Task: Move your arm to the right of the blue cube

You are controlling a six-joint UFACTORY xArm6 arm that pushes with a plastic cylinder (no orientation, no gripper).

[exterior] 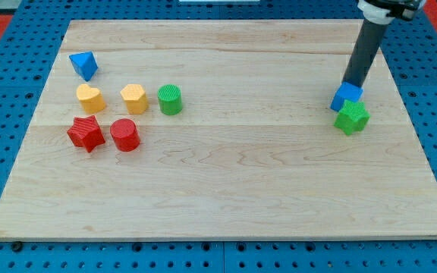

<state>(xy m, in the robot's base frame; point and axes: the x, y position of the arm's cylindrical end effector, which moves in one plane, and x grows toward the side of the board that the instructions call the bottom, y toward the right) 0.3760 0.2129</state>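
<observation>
The blue cube [346, 96] sits on the wooden board [226, 182] at the view's right, touching a green star-shaped block [352, 117] just below it. My dark rod comes down from the view's top right, and my tip [350, 82] meets the board right behind the blue cube's top edge, slightly to its right. The tip's very end is partly hidden by the cube.
At the view's left stand a blue triangular block [83, 65], a yellow heart [89, 98], a yellow hexagonal block [133, 98], a green cylinder [170, 99], a red star [86, 133] and a red cylinder [125, 135]. Blue pegboard [6, 114] surrounds the board.
</observation>
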